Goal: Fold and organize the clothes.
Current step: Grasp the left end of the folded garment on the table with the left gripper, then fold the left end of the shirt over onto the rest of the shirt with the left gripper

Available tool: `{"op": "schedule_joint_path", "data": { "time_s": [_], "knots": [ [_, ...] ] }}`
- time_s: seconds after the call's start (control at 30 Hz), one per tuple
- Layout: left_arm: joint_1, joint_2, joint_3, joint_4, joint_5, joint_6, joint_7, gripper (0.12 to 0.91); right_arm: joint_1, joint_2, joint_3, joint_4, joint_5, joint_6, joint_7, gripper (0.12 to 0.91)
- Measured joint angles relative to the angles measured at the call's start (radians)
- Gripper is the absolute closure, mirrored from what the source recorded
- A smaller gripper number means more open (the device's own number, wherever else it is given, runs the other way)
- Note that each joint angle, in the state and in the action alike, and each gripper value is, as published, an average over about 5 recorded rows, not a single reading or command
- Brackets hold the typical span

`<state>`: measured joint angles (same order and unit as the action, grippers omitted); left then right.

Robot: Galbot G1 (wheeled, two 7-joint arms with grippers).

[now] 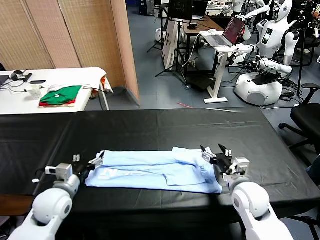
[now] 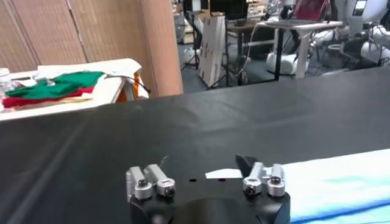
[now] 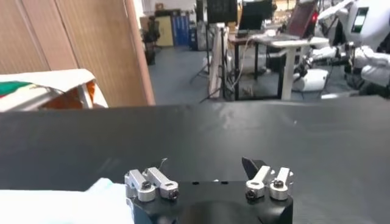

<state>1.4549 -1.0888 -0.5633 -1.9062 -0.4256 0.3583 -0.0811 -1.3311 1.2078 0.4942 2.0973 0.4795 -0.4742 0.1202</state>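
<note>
The clothes are one pale light-blue T-shirt (image 1: 155, 170), folded into a long band across the near part of the black table (image 1: 165, 127). My left gripper (image 1: 89, 159) is at the shirt's left end, open, nothing between its fingers. At the right end my right gripper (image 1: 214, 151) hovers over the fabric, also open and holding nothing. In the left wrist view the left gripper (image 2: 204, 163) has the shirt (image 2: 341, 185) beside one finger. The right wrist view shows the right gripper (image 3: 204, 165) spread wide over bare table, with the shirt (image 3: 55, 207) off to one side.
A white side table (image 1: 75, 75) at the back left carries folded green and red garments (image 1: 60, 95) and small items. Wooden screens (image 1: 70, 32) stand behind it. Beyond the table are a desk with a laptop (image 1: 227, 32), white robots (image 1: 265, 75) and a black chair (image 1: 307, 117).
</note>
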Motion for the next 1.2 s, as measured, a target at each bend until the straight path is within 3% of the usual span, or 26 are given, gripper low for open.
{"op": "schedule_joint_path", "data": {
  "time_s": [0.2, 0.33, 0.47, 0.57, 0.67, 1.0, 1.2],
  "knots": [
    [-0.007, -0.008, 0.008, 0.006, -0.039, 0.008, 0.012, 0.42, 0.003, 0.01, -0.013, 0.002, -0.011, 0.003, 0.001, 0.118],
    [-0.014, -0.009, 0.005, 0.013, -0.121, 0.025, 0.017, 0.664, 0.006, 0.012, -0.015, 0.009, -0.013, 0.004, 0.001, 0.118],
    [-0.018, -0.007, -0.005, 0.015, -0.203, 0.047, 0.017, 0.818, 0.005, 0.012, -0.015, 0.015, -0.013, 0.005, 0.001, 0.118],
    [-0.02, 0.0, -0.014, 0.007, -0.229, 0.058, 0.016, 0.854, 0.004, 0.013, -0.015, 0.016, -0.014, 0.005, 0.0, 0.118],
    [-0.015, 0.015, -0.027, -0.004, -0.178, 0.045, 0.016, 0.858, 0.003, 0.015, -0.014, 0.019, -0.015, 0.006, 0.0, 0.118],
    [0.047, 0.147, -0.131, -0.01, 0.115, -0.071, 0.031, 0.858, -0.027, 0.023, 0.002, 0.05, -0.015, 0.01, 0.001, 0.118],
    [0.084, 0.194, -0.188, -0.031, 0.139, -0.109, 0.026, 0.858, -0.052, 0.031, 0.012, 0.073, -0.015, 0.014, 0.001, 0.118]
  ]
}}
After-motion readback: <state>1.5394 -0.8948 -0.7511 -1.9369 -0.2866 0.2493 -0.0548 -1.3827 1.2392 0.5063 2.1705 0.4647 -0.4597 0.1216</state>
